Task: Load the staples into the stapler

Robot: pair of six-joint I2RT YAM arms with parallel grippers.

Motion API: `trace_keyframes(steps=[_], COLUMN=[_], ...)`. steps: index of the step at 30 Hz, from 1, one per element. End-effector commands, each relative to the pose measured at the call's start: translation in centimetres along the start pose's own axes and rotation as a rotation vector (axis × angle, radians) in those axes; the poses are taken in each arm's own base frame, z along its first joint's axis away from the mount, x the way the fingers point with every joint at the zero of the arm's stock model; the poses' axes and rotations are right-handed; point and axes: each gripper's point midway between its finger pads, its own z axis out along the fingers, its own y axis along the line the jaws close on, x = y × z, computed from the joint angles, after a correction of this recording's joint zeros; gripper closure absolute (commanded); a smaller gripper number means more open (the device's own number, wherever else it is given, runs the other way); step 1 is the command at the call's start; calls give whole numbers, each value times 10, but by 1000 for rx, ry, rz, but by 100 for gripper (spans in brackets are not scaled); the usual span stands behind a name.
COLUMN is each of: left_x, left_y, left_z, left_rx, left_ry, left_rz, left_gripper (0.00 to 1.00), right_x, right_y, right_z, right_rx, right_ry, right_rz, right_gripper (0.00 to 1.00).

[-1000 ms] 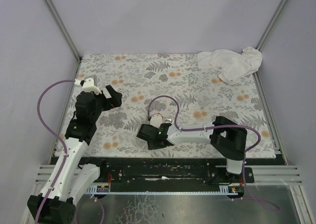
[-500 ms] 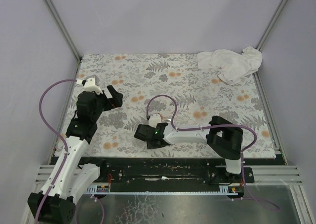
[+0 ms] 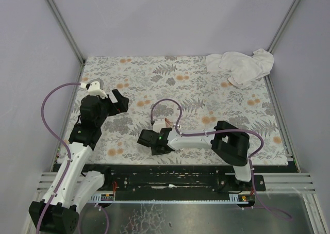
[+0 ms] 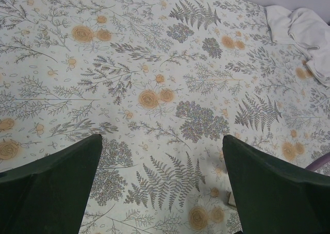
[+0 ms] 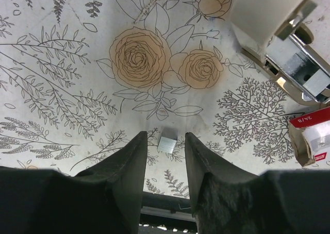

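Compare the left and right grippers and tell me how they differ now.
The left gripper has fingers spread wide; the right gripper has them only a narrow gap apart. Only floral mat lies between the left fingers; a small silver block sits between the right ones. The left is near the mat's left edge; the right near its front middle, beside the stapler. Both have dark fingers.

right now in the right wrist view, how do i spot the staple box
On the floral table covering, find the cream-and-metal stapler at the upper right. Just below it, cut by the right edge, sits the small red cardboard staple box with a tan tray and pale label. Unlike the plain tiny silver block nearby, it carries printed digits.
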Motion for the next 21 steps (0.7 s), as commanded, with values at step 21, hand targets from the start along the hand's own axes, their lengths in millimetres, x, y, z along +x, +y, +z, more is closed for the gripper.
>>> trace_keyframes(steps=[21], left_x=[-9], left_y=[-5], left_z=[-2], left_rx=[31], left_ry=[-37], left_rz=[13], left_gripper=[0], right_x=[-3], right_y=[0], right_z=[2], right_rx=[46], right_ry=[-18], right_rz=[-8], right_gripper=[77])
